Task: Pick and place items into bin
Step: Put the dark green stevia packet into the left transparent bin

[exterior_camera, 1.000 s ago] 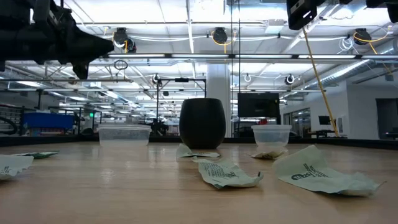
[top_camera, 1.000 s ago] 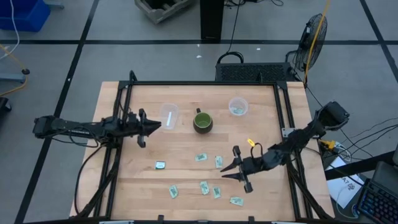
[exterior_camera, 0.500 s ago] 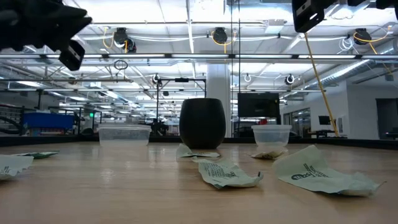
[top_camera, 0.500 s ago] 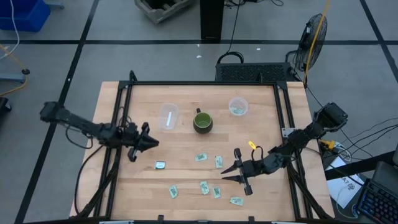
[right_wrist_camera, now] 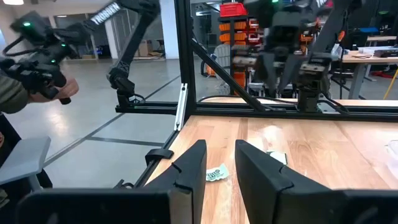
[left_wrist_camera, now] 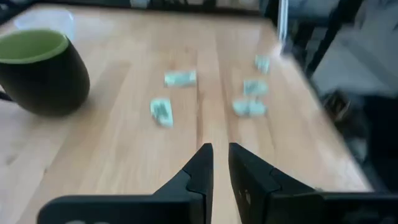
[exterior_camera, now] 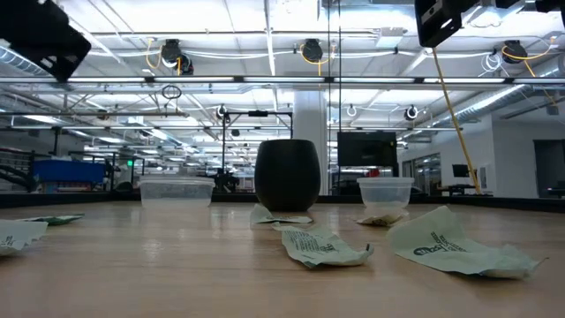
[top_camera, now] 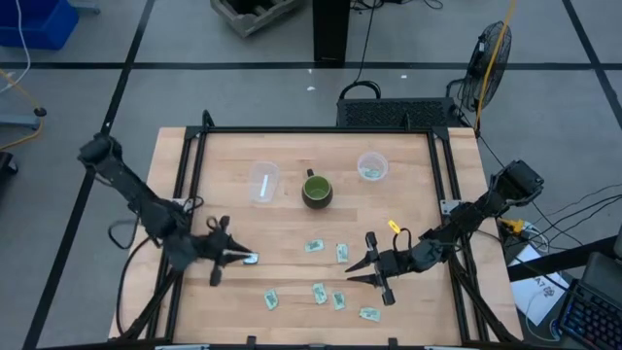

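Left gripper (top_camera: pixel 236 259), seen from above, hovers beside the bluish-silver packet (top_camera: pixel 251 259), fingers nearly together, seemingly empty. Right gripper (top_camera: pixel 362 271) hovers near the pale green packets (top_camera: pixel 320 293), slightly parted. Low view: crumpled packets lie before the dark mug (exterior_camera: pixel 288 174) and two clear cups (exterior_camera: pixel 385 192). Left wrist view: narrow-gapped fingers (left_wrist_camera: pixel 200 169), blurred packets ahead.

Green mug (top_camera: pixel 317 190), perhaps two tubs (top_camera: pixel 263 181)
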You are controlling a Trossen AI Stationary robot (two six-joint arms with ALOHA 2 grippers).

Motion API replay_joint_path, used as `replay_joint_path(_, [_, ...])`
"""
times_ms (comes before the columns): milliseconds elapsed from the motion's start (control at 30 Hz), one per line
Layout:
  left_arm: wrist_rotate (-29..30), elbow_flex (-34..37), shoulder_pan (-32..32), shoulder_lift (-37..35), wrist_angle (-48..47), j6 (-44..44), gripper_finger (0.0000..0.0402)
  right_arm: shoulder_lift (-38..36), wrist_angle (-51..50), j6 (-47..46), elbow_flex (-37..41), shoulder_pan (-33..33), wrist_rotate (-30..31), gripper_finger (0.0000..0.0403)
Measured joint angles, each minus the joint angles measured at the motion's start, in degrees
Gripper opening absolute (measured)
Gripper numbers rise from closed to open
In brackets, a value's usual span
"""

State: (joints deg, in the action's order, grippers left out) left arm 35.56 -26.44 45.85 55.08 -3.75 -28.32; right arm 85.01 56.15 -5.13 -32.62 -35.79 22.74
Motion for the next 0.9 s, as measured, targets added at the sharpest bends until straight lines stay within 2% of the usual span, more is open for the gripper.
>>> replay_joint_path(67, [-0.3, -2.3, 0.8, 4.6, -2.7, -0.9, 0.0056, 0.0, -0.4, -0.1, 0.0, 0.0, 0.0, 0.0077])
replay_joint_path(200, [-5.9, -3.9, 1.1, 13.1, -4.7, -3.3, 0.0056, 0.0, -1.1, -0.2, 0.0, 0.0, 0.0, 0.0077])
replay_joint_path(267, [-7.6, -4.2, 1.1, 16.9, -6.0, -7.3, 0.0056, 0.0, -1.3, -0.2, 0.0, 0.0, 0.0, 0.0077])
replay_joint_path(367, [-7.3, -5.2, 1.1, 21.6, -8.5, -12.2, 0.0056, 0.0, -1.5, -0.2, 0.0, 0.0, 0.0, 0.0077])
replay_joint_path(533, [-7.2, -6.1, 0.6, 26.2, -9.5, -14.2, 0.0061, 0.0, -2.0, -0.2, 0.0, 0.1, 0.0, 0.0077])
replay_joint_path(733, [-7.5, -6.1, -1.0, 28.3, -9.7, -18.6, 0.0118, 0.0, -2.0, -0.2, 0.0, 0.1, 0.0, 0.0077])
replay_joint_path(900, [-6.9, -6.1, -1.6, 28.3, -9.8, -18.4, 0.0165, 0.0, -2.6, -0.2, 0.0, 0.1, 0.0, 0.0077])
